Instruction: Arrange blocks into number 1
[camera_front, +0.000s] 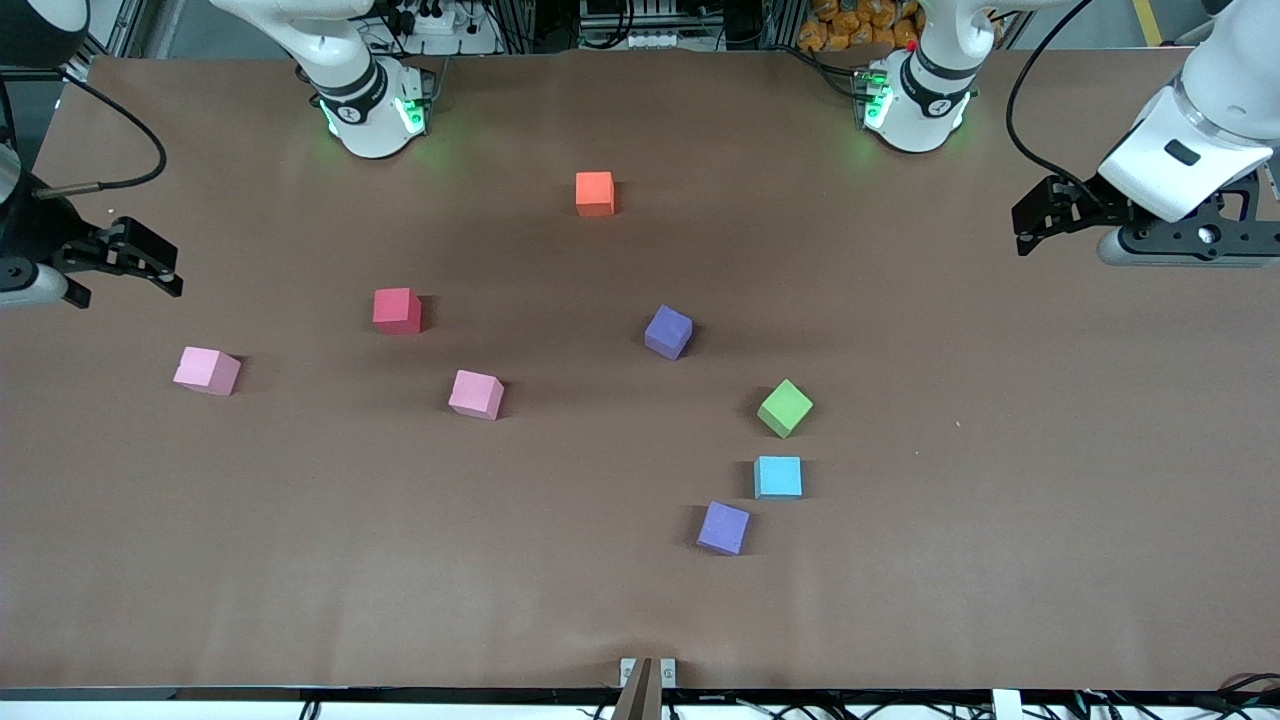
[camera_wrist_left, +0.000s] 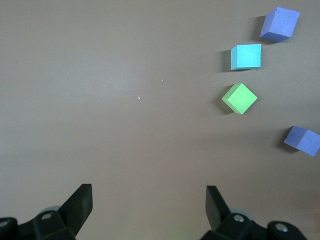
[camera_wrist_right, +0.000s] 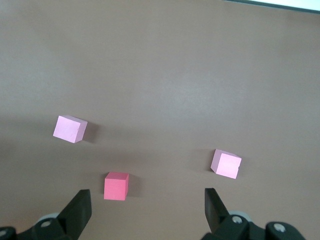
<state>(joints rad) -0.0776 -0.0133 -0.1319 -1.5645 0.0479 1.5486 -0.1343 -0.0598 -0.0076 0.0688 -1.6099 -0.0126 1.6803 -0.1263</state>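
Eight blocks (camera_front: 670, 331) lie scattered, apart, across the table (camera_front: 1000, 560). Left gripper (camera_front: 1035, 222) and right gripper (camera_front: 150, 265) hang spread and empty at their table ends. Foam looks light, soft; pinch opposite flat faces.

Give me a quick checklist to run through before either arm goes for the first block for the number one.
1. Left end effector open and holding nothing, at the left arm's end of the table: ok.
2. Right end effector open and holding nothing, at the right arm's end: ok.
3. All eight matte foam cubes lie apart, none stacked: ok.
4. Green foam cube and light blue foam cube show in the left wrist view: ok.
5. Red foam cube shows in the right wrist view: ok.
6. Blocks already form the digit: not ok, still scattered.
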